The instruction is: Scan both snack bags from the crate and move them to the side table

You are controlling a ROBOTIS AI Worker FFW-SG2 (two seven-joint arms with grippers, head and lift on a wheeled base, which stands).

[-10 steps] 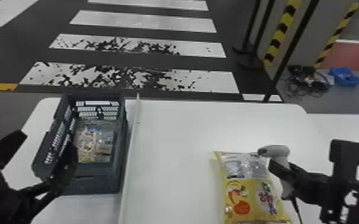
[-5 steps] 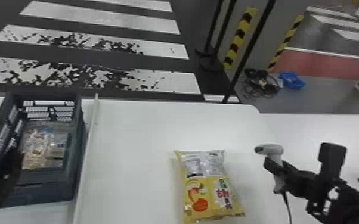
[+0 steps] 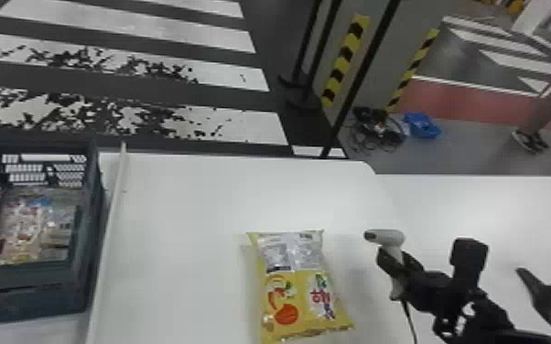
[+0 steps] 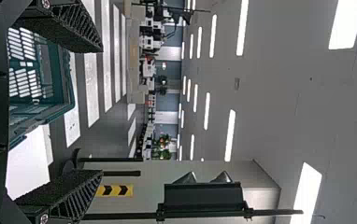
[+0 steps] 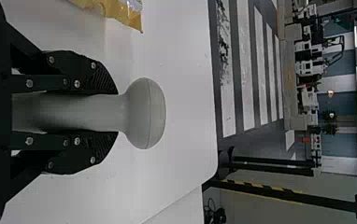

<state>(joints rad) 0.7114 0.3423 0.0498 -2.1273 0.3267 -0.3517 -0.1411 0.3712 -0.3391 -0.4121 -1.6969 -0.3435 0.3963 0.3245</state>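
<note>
On the white table (image 3: 187, 196), yellow bag (image 3: 295, 292) lay out; other bag (image 3: 36, 228) sat in crate (image 3: 36, 299); right gripper (image 5: 117, 113) clasped scanner (image 5: 146, 114); left gripper (image 4: 102, 110) stood spread; scans unconfirmed, both transfers to side table (image 3: 494, 201) judged outstanding.

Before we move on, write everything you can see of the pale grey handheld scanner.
The pale grey, plastic-looking handheld scanner is held roughly upright over the white table, right of the yellow snack bag. Its rounded head sits on top, dark end facing left; a dark cord hangs from its slimmer handle, which both fingers of the black right gripper clamp.
</note>
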